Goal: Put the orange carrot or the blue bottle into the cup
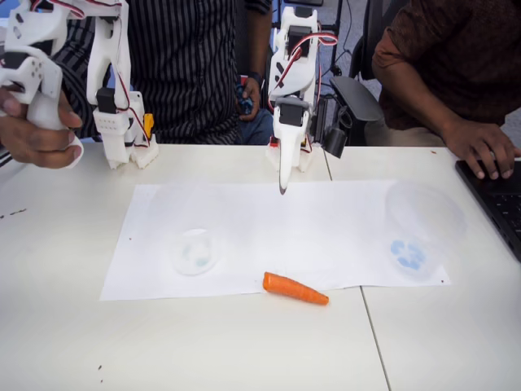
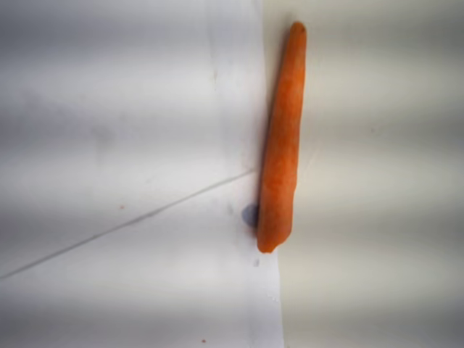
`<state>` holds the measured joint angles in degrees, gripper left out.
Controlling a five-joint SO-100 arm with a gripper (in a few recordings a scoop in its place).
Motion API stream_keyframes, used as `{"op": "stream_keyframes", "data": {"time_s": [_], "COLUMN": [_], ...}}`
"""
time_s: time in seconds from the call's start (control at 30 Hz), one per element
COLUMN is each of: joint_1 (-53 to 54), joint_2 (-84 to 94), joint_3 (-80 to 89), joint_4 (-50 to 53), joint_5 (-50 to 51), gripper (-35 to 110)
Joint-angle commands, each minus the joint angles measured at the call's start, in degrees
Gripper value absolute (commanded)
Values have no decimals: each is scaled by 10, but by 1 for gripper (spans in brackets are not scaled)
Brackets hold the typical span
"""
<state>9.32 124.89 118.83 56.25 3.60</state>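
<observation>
The fixed view looks from the front across the counter (image 1: 244, 350) toward the arm's base and the seated people — angled steeply down, at middling range. The wrist view looks straight down from close in; both share the orange carrot (image 1: 295, 289) (image 2: 281, 138) at the paper sheet's (image 1: 269, 236) (image 2: 130, 145) edge.

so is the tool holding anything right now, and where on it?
Nothing is held. The tool hangs above the paper at the far side, while the orange carrot lies apart from it at the paper's near edge.
</observation>
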Motion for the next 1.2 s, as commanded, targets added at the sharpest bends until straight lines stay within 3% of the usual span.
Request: {"op": "stream_keyframes", "data": {"time_s": [0.0, 0.67, 1.17], "joint_1": [10, 10, 10], "joint_2": [-63, -338, -425], "joint_3": [-114, -279, -310], "joint_4": [-1, 0, -9], "joint_5": [29, 29, 29], "gripper": [42, 42, 42]}}
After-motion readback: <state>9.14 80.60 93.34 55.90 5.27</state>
